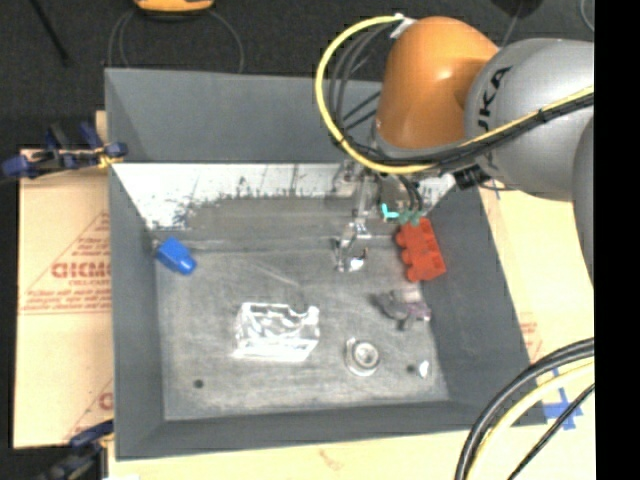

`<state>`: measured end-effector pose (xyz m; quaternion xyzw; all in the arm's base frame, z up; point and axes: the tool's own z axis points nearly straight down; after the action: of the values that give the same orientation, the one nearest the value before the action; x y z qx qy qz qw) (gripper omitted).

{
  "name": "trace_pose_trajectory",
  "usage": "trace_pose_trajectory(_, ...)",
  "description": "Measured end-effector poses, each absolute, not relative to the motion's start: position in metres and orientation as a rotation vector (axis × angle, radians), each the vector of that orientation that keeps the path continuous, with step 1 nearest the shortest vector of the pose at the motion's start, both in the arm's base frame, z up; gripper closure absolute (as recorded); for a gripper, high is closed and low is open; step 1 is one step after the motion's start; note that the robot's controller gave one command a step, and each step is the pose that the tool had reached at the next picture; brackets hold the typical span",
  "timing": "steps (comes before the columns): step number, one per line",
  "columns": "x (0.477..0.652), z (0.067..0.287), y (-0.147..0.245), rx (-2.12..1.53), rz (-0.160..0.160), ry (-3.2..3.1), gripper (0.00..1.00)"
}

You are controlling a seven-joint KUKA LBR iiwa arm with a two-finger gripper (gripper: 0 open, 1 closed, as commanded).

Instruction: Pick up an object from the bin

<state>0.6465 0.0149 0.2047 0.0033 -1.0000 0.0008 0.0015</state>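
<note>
My gripper (350,256) hangs low over the bin floor, in the back half and right of the middle. Nothing shows under it but bare grey floor. Just to its right lies a red toy brick (420,251) with studs, lengthwise from back to front, apart from the gripper. A small dark grey and purple piece (402,310) lies in front of the brick, a short way to the gripper's front right.
A clear crumpled plastic piece (277,331) lies front of centre. To its right sits a round silvery cap (362,356), and a tiny white bit (421,369) lies near the front right corner. A blue block (176,256) rests by the left wall. The arm and its orange cover overhang the back right.
</note>
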Motion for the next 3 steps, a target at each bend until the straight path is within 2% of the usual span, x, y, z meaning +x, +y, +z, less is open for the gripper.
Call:
trace_pose_trajectory(1, 0.639, 0.092, 0.022, 0.414, 0.001, -3.112, 0.00)
trace_pose_trajectory(2, 0.584, 0.120, 0.068, 0.247, -0.001, -3.133, 0.00)
trace_pose_trajectory(3, 0.518, 0.096, 0.115, 0.511, 0.001, -3.107, 0.00)
